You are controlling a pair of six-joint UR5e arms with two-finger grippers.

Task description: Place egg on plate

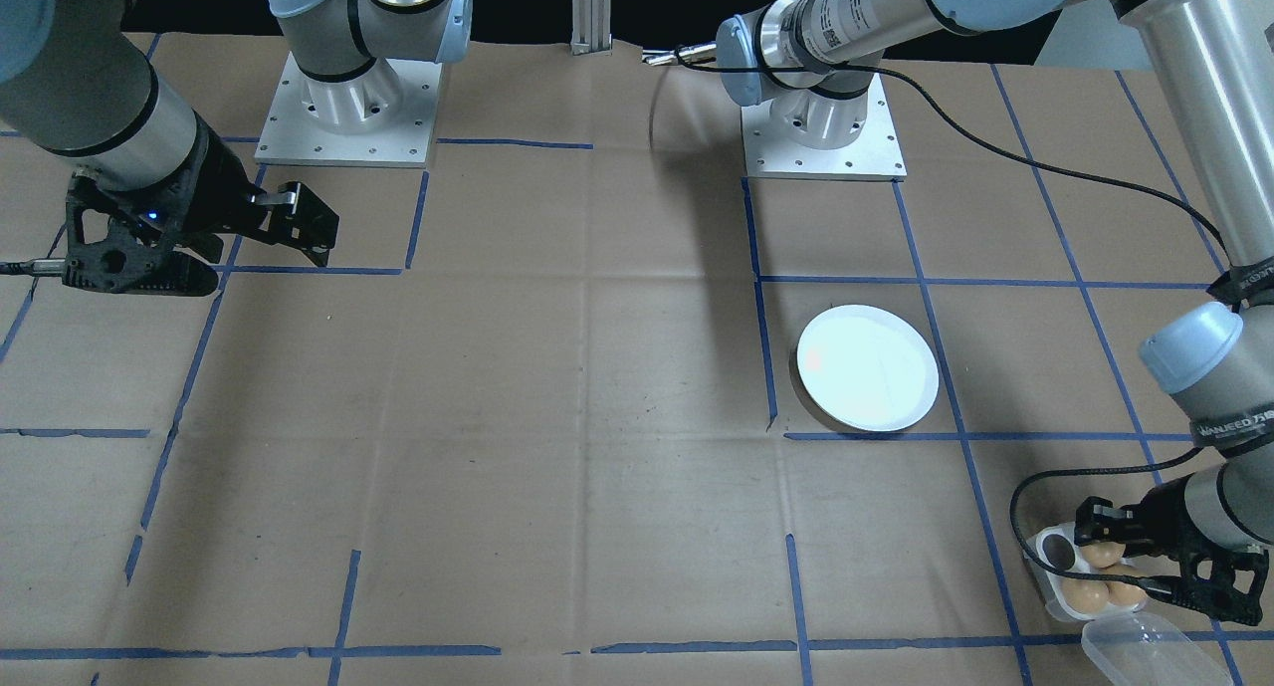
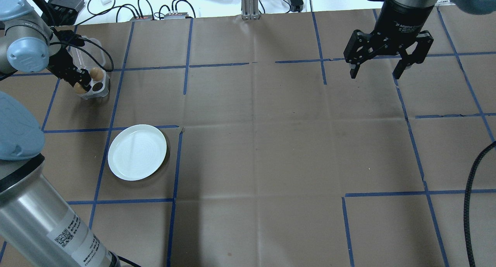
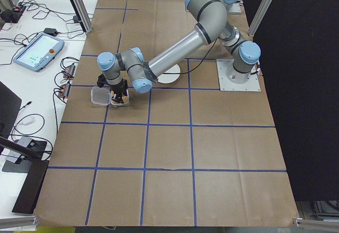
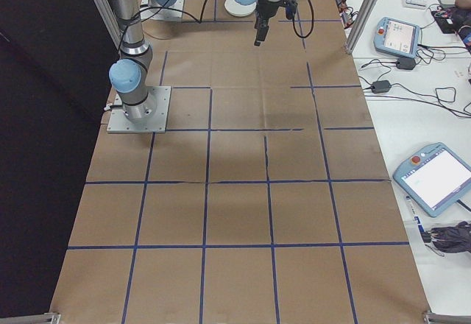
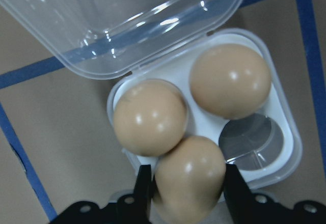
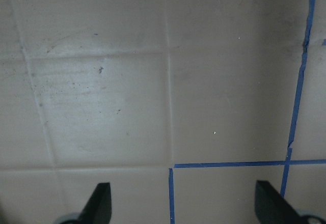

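Between the fingers of the left gripper (image 5: 186, 196) you see one egg (image 5: 189, 180) pinched, not yet clear of the open egg tray (image 5: 277, 155). The plate (image 2: 137, 152) lies bare nearby; lift and transfer remain. The right gripper (image 2: 378, 71) hangs spread, well apart.

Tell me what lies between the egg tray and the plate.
Nothing but bare brown table covering crossed by a blue tape line, as the overhead view shows between the egg tray and the plate.
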